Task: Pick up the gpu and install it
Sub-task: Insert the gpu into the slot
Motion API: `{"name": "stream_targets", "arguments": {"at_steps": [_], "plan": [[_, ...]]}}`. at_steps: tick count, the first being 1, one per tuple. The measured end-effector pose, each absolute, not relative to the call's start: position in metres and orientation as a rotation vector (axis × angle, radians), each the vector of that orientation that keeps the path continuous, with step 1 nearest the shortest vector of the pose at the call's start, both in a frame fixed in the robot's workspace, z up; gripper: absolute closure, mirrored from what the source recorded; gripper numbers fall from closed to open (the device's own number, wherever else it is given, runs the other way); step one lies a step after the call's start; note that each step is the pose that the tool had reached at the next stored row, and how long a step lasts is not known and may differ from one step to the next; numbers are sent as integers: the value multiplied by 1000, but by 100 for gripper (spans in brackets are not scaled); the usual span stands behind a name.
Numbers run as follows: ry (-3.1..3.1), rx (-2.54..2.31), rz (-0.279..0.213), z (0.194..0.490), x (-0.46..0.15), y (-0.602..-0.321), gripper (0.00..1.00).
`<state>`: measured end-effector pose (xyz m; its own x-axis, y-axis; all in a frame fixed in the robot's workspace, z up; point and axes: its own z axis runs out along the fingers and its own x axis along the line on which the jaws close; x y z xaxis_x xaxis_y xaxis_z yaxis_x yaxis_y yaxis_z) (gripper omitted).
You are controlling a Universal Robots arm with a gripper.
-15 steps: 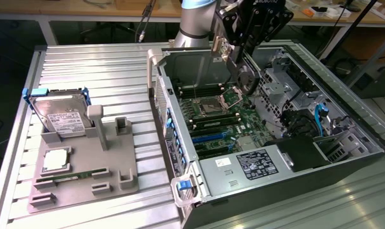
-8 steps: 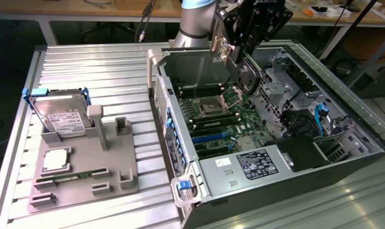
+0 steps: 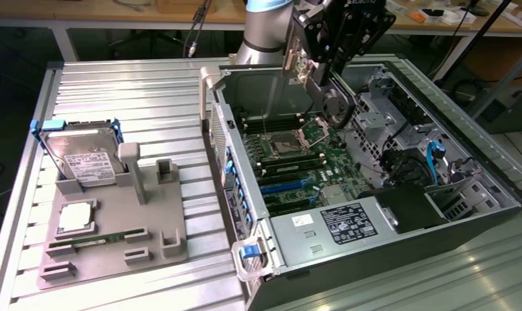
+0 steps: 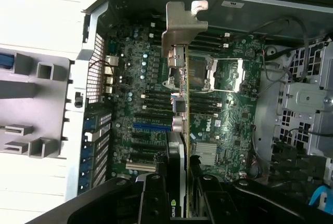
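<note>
- Gripper (image 4: pixel 179 185): jaws partway closed and clamped on the gpu (image 4: pixel 178 104), with 1 finger (image 4: pixel 151 193) on each face.
- The gpu hangs edge-on, its silver bracket (image 4: pixel 184 24) farthest from the fingers, over the motherboard (image 4: pixel 234 109) near the CPU socket (image 4: pixel 200 73).
- Both sit inside the open computer case (image 3: pixel 261 87).
- 1 hard drive (image 3: pixel 84 159) stands in a gray fixture (image 3: pixel 114 249) at the exterior view's left.

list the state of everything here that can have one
gpu: held on edge in the pincer, over the motherboard
pincer: shut on gpu
computer case: lying on its side, side open
hard drive: standing on edge in the grey holder
memory stick: resting in the grey holder
</note>
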<state>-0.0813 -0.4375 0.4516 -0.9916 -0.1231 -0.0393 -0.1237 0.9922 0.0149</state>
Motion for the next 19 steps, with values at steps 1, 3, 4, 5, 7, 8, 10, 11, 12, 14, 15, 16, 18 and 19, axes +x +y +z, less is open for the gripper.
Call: {"name": "stream_targets", "arguments": {"at_steps": [1, 3, 4, 5, 7, 8, 10, 11, 12, 14, 15, 16, 18, 19], "plan": [[3097, -201, 27, 452, -81, -437, 73], [3096, -214, 27, 452, -81, -437, 73], [3096, -220, 27, 452, -81, -437, 73], [3095, -227, 27, 452, -81, -437, 73], [3094, -242, 28, 452, -81, -437, 73], [3094, -248, 28, 452, -81, -437, 73], [3093, -261, 28, 452, -81, -437, 73], [3092, -268, 28, 452, -81, -437, 73], [3091, -274, 28, 452, -81, -437, 73], [3090, -288, 29, 452, -81, -437, 73], [3089, -298, 29, 452, -81, -437, 73], [3089, -304, 29, 452, -81, -437, 73], [3086, -334, 30, 452, -81, -437, 73], [3084, -349, 30, 452, -81, -437, 73]]}}
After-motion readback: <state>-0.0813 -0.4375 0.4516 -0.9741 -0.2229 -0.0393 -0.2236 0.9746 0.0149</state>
